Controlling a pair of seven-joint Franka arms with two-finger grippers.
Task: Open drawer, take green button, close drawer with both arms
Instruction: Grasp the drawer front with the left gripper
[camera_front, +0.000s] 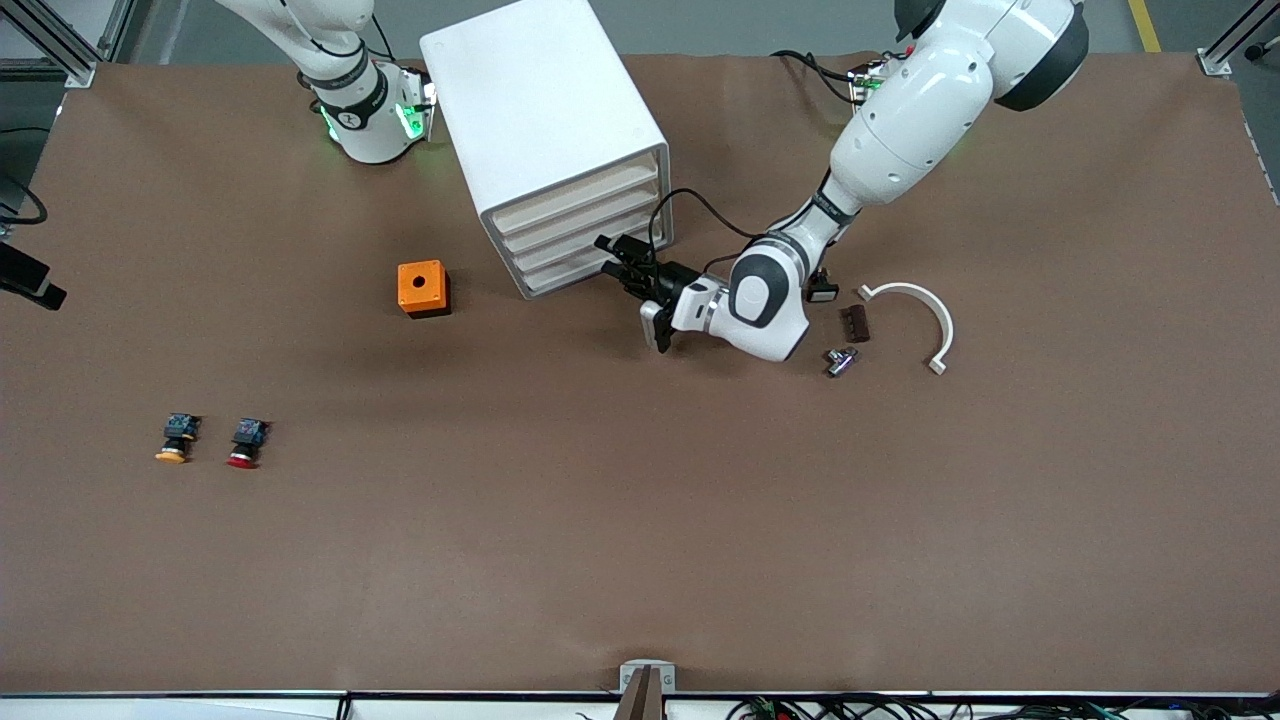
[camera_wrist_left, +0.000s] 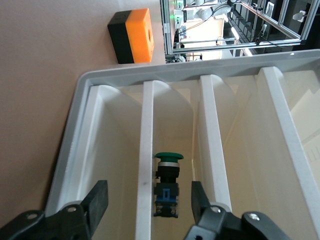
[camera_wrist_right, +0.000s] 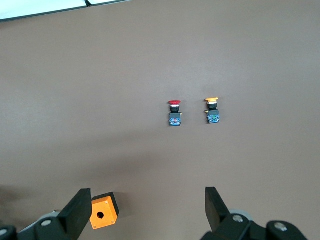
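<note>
Up close at the cabinet, the left gripper is pressed in against the stack of pale shelves, and from the front camera I see no more than that: black fingers at the lower shelves and nothing of what lies inside. The left wrist view fills that in. It looks into the cabinet's open front, split by shelves into long compartments, and the button lies on its side in the second compartment from the bottom, green cap pointing away from the fingers, bluish block toward them. The jaws stand wide, one finger on each side of that compartment, touching nothing that I can make out. An orange box sits on the brown table beside the cabinet, toward the right arm's end, and shows in all three views. The right gripper hangs high at the left edge of the front view; only its own wrist view shows its fingers, spread wide and empty. That view also looks down on the red-capped button and the yellow-capped button, side by side, lying toward the corner nearest the front camera at the right arm's end.
</note>
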